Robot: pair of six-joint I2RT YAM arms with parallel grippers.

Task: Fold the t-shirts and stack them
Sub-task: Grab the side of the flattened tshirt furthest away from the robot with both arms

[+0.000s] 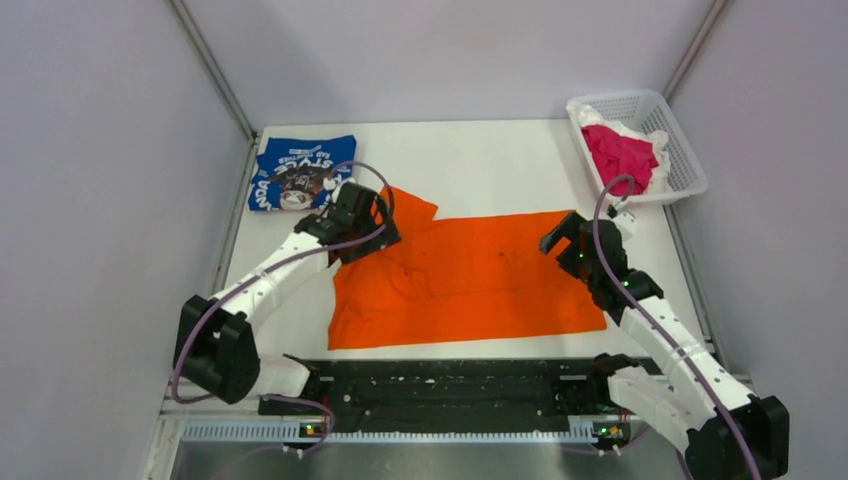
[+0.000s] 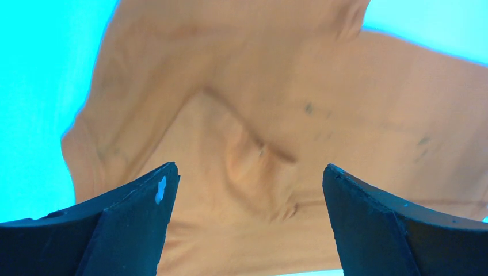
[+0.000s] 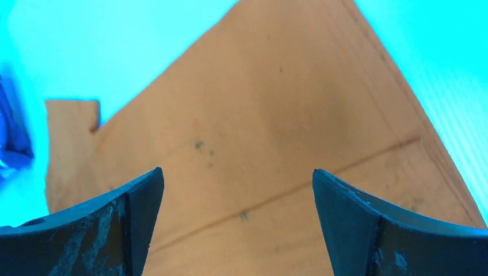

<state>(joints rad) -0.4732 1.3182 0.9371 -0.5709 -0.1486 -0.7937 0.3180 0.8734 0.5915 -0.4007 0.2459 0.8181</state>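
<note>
**Orange shirt laid out, both grippers open above it**

The orange t-shirt (image 1: 470, 275) lies spread across the middle of the white table (image 1: 480, 160). It is mostly flat, with one sleeve poking out at its far left corner. The left gripper (image 1: 368, 225) hangs over that corner, right by the sleeve. Seen from its own wrist, the jaws stand wide apart with nothing between them. The cloth beneath is rumpled into ridges and soft folds.

The right gripper (image 1: 562, 238) sits over the shirt's far right edge. Its jaws are also spread wide and empty. The cloth under it looks smooth, with one straight crease running across. Neither gripper touches the fabric.

The blue t-shirt (image 1: 300, 172) rests folded in the far left corner of the table, just beyond the left gripper, with its white lettering and dark graphic facing up. In the far right corner stands a white mesh basket (image 1: 686, 152) holding a bunched pink cloth (image 1: 620, 155).
</note>
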